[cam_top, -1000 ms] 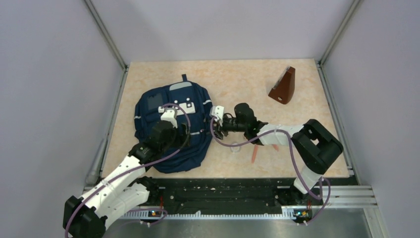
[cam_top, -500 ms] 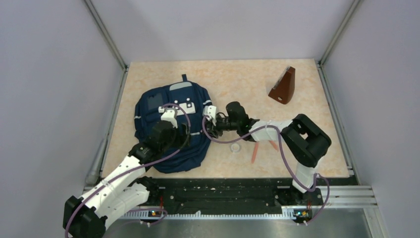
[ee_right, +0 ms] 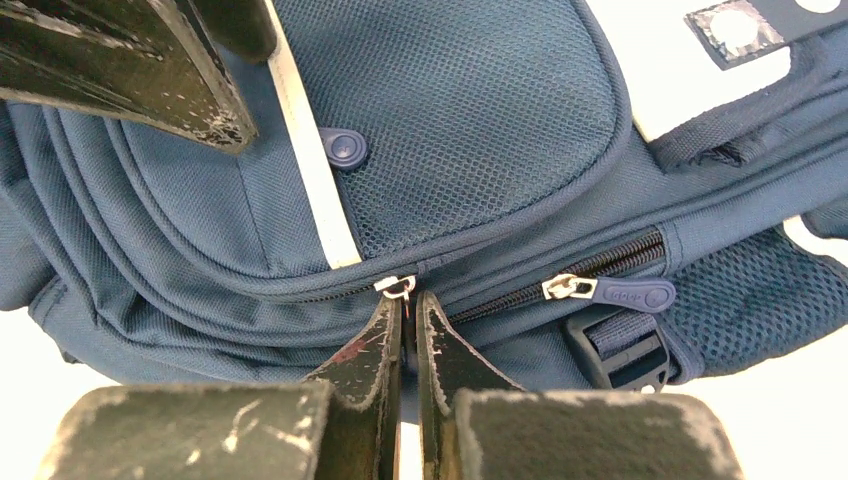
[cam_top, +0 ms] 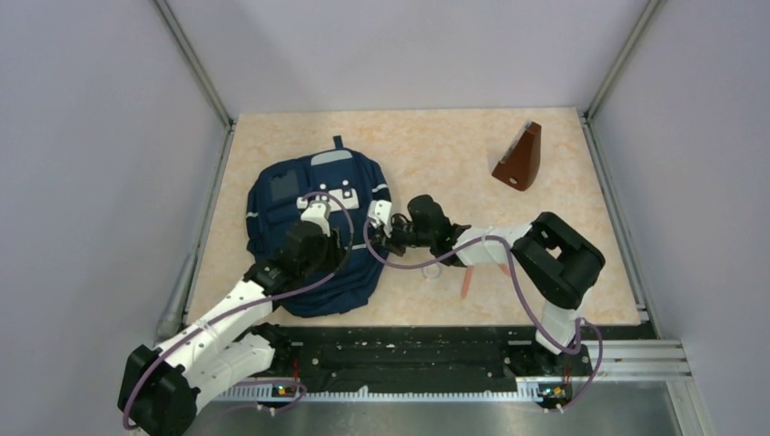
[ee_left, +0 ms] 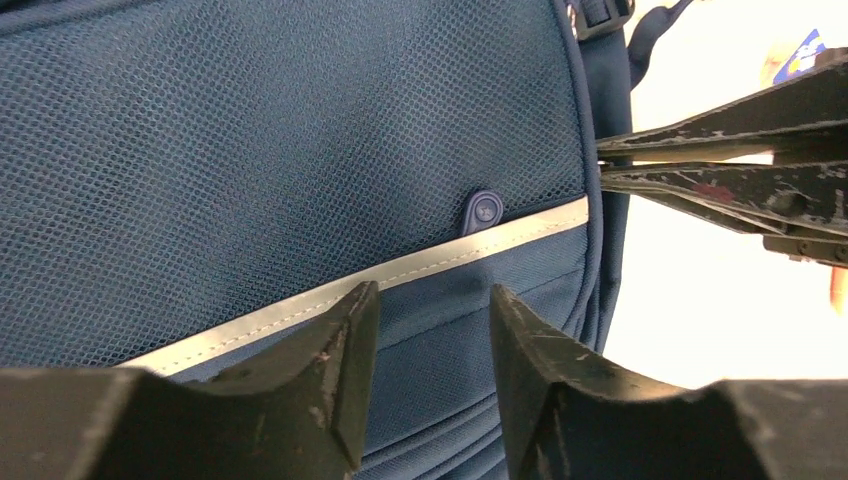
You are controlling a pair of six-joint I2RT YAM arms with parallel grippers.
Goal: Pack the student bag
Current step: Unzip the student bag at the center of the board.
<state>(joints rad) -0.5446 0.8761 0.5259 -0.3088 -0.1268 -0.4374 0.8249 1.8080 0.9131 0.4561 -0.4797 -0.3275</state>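
The student bag (cam_top: 272,191) lies flat at the table's left, navy with grey stripes. My left gripper (cam_top: 339,240) hovers low over its front pocket. In the left wrist view its jaws (ee_left: 430,305) stand open, with flat navy fabric (ee_left: 440,330) showing in the gap below a grey stripe (ee_left: 330,290). My right gripper (cam_top: 373,242) is at the bag's right edge. The right wrist view shows it (ee_right: 408,305) shut on the zipper pull hanging from a metal slider (ee_right: 397,285). A second zipper pull (ee_right: 620,293) with a blue tab lies just to the right.
A brown wedge-shaped object (cam_top: 519,159) stands at the back right. Orange sticks (cam_top: 468,282) and a small clear ring (cam_top: 432,271) lie beneath the right arm. A strap buckle (ee_right: 625,345) sits beside the zippers. Metal rails border the table.
My right gripper slid left to the bag's edge and closed on the zipper pull. The left gripper's jaws narrowed and it shifted slightly over the front pocket.
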